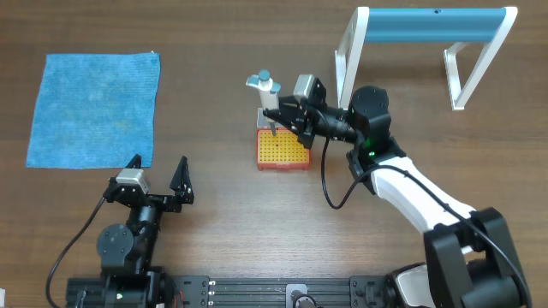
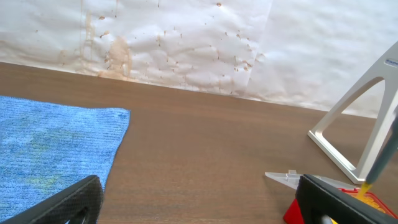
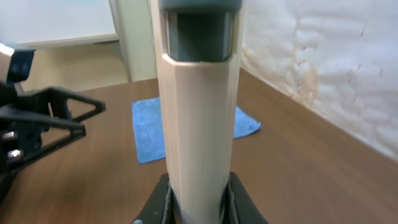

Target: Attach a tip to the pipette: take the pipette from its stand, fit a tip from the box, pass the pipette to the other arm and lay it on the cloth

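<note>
My right gripper point(image 1: 281, 113) is shut on the white pipette point(image 1: 264, 85), holding it upright over the back rows of the red tip box point(image 1: 282, 152) with its yellow rack. The pipette body point(image 3: 199, 124) stands between the right fingers point(image 3: 239, 199). In the left wrist view the pipette's thin shaft point(image 2: 384, 149) comes down to the box point(image 2: 295, 211) with a yellow end at the rack. The blue cloth point(image 1: 94, 109) lies flat at the far left. My left gripper point(image 1: 158, 174) stands open and empty near the front left, just in front of the cloth point(image 2: 50, 149).
The white pipette stand point(image 1: 428, 30) with a blue top bar sits at the back right, behind the right arm. Its leg point(image 2: 348, 118) rises beside the box. A clear lid point(image 2: 283, 177) lies open at the box's back. Bare brown tabletop point(image 1: 223, 214) spans the middle.
</note>
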Motion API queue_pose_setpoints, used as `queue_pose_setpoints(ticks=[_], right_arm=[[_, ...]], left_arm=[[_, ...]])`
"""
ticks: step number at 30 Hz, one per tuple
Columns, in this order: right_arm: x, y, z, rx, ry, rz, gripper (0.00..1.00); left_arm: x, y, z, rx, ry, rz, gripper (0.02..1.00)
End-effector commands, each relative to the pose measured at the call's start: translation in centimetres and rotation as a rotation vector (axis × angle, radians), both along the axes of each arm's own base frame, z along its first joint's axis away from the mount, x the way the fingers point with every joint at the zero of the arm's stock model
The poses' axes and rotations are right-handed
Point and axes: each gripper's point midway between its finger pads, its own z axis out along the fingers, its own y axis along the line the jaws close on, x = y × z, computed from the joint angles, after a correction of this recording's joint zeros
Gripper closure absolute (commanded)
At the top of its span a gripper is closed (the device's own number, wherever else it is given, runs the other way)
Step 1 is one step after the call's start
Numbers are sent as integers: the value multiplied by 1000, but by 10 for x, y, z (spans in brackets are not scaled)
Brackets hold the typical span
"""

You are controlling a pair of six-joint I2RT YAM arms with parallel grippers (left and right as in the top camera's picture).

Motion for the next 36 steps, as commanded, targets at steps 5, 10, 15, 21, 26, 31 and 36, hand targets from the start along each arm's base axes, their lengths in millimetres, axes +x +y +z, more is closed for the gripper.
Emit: queue_pose_setpoints(ticks=[5, 10, 15, 21, 26, 31, 36], right_arm=[[4, 1, 111, 45, -114, -3, 925], [4, 0, 127, 71, -73, -5, 925], [-2, 3, 127, 76, -60, 29, 925], [-11, 6, 127, 75, -57, 86, 925], [-11, 6, 126, 75, -56, 86, 923], [-12, 7, 126, 84, -24, 85, 925], [-13, 9, 126, 85, -23, 90, 925]], left_arm=[[0, 1, -1, -15, 4, 9, 23], [0, 1, -1, -15, 4, 8, 20], [0, 1, -1, -15, 4, 9, 20], [0, 1, -1, -15, 4, 8, 23], [0, 1, -1, -15, 4, 8, 20], [0, -3, 10, -15, -42, -15, 23], [-2, -9, 44, -54, -161, -52, 23]])
